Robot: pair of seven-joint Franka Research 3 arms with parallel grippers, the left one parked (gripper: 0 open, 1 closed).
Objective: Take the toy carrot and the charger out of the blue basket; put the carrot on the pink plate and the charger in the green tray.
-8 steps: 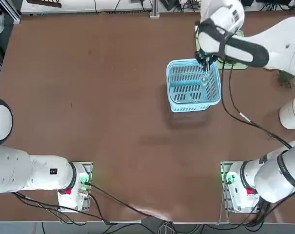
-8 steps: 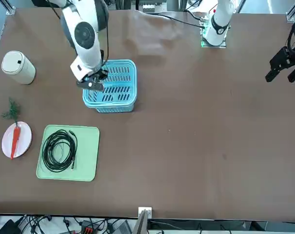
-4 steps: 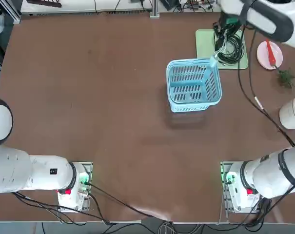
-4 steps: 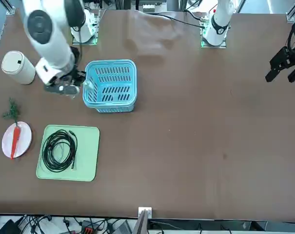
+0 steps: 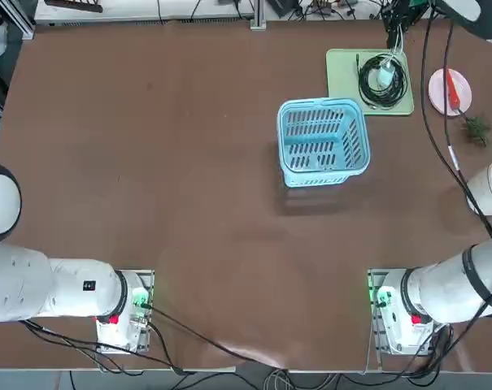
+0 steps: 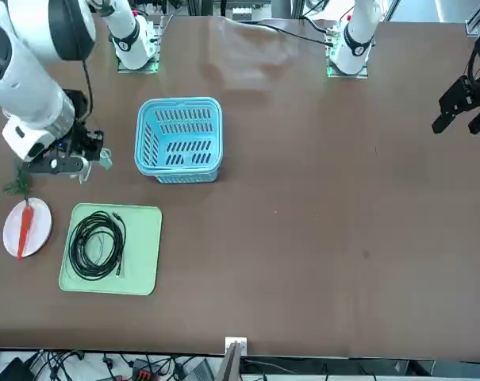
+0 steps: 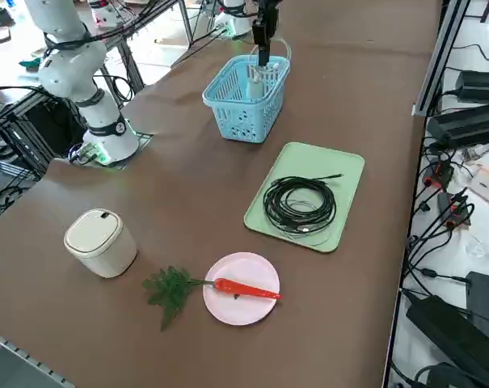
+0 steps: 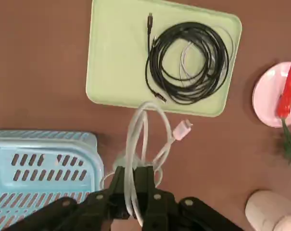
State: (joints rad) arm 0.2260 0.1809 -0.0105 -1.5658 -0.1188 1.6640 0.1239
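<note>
My right gripper (image 8: 134,174) is shut on the white charger (image 8: 141,137), whose cable loops and connector hang below the fingers. The gripper (image 6: 68,163) is raised over the table between the blue basket (image 6: 178,140) and the green tray (image 6: 143,262). In the top view the charger (image 5: 385,77) shows over the green tray (image 5: 341,77). The blue basket (image 5: 323,143) holds nothing I can see. The toy carrot (image 7: 246,288) lies on the pink plate (image 7: 228,307), its leafy tuft over the rim.
A coiled black cable (image 7: 299,204) lies in the green tray (image 7: 341,166). A white cylindrical container (image 7: 100,242) stands beside the plate, toward the robot's side. The table's far edge, with cables and power bricks beyond it, runs just past the tray.
My right gripper has lifted out of the basket with the charger and carried it sideways toward the tray and plate. The basket, carrot and black cable have stayed put.
</note>
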